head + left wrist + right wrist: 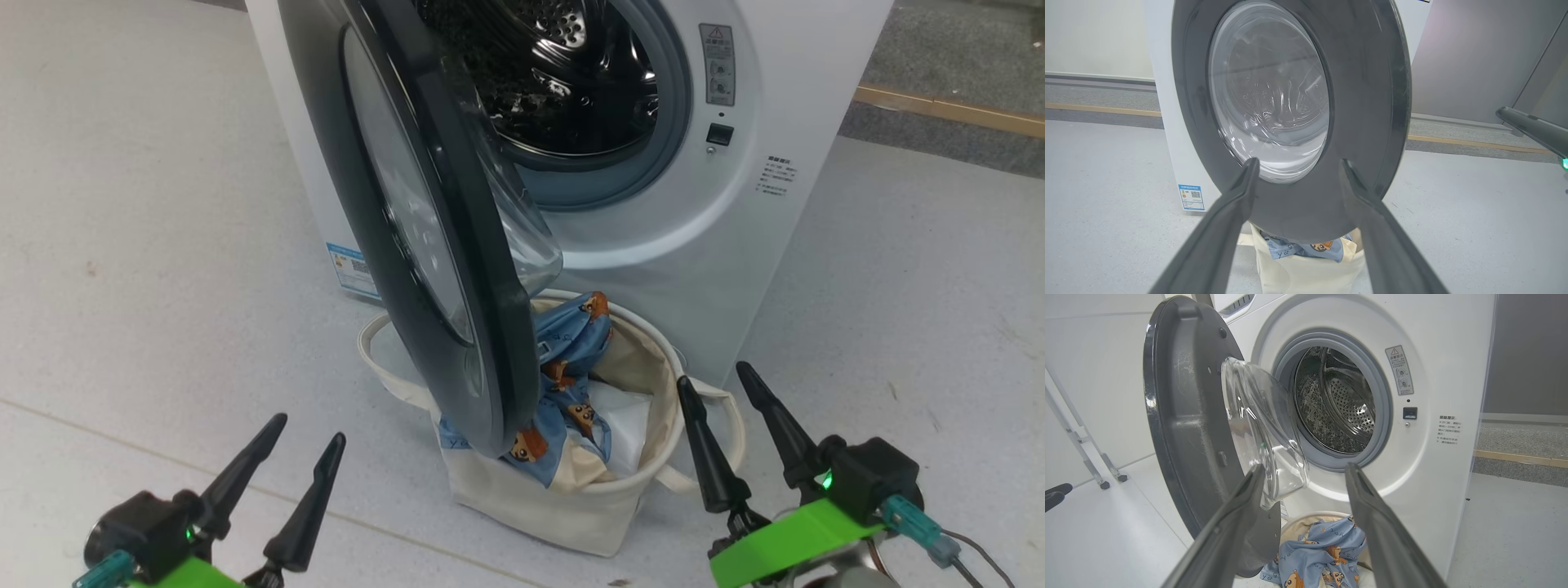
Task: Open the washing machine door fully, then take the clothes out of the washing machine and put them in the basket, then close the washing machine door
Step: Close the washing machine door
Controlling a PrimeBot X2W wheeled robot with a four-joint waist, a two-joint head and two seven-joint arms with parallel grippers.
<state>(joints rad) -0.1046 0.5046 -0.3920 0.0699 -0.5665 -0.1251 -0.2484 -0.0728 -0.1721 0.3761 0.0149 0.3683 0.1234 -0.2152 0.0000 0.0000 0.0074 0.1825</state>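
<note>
We hold our dark two-fingered left gripper [310,429] at seven o'clock, dark right gripper [712,373] at five, jaws wide apart.

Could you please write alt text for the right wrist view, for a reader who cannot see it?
A white washing machine stands with its round black-rimmed door open to the left and its steel drum empty. Below, blue bear-print clothes lie in a cream basket, between the fingers of the open right gripper.

The washing machine door [424,220] hides the left of the basket [531,500] and part of the clothes [571,343]; the stickers [717,64] are too small to read.
</note>
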